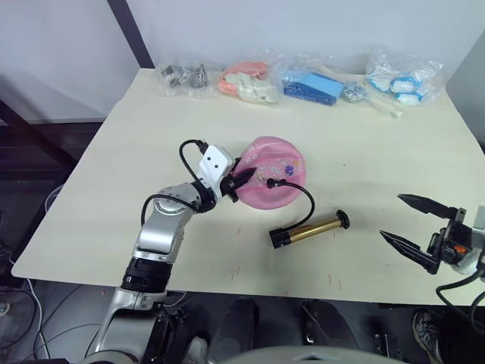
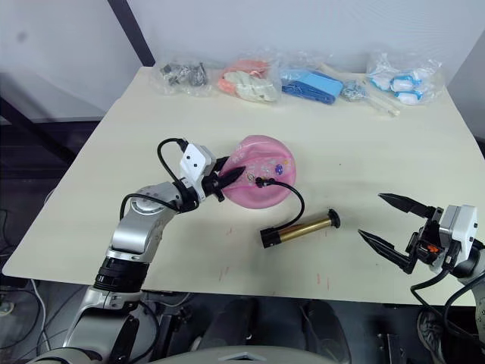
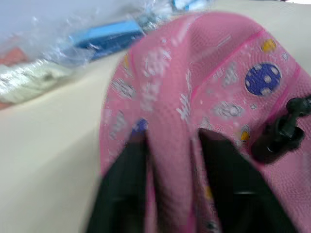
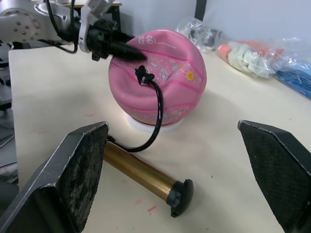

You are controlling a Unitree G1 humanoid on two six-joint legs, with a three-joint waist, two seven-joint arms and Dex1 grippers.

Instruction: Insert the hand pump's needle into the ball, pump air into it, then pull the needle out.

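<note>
Table: pale top, spanning most of the frame in the head views.

Ball: pink, with cartoon prints, partly sagging, sitting on a small white ring near the centre of the frame.

Left gripper: at centre-left, the arm rising from the lower left with the elbow bent and the forearm reaching right toward the ball. In the left wrist view both black fingers press on either side of a raised fold of the ball's skin, pinching it.

Needle: only its small black fitting is visible, seated against the ball's upper face just right of the left fingertips; the pin itself cannot be made out.

Hose: thin, black, curving from the fitting down to the pump.

Hand pump: brass cylinder with black ends, lying flat on the table just below and right of the ball.

Right gripper: at lower right, wrist level, fingers pointing left and spread wide, holding nothing, well apart from the pump.

Bagged items: a row of clear bags along the far edge, upper part of the frame.
</note>
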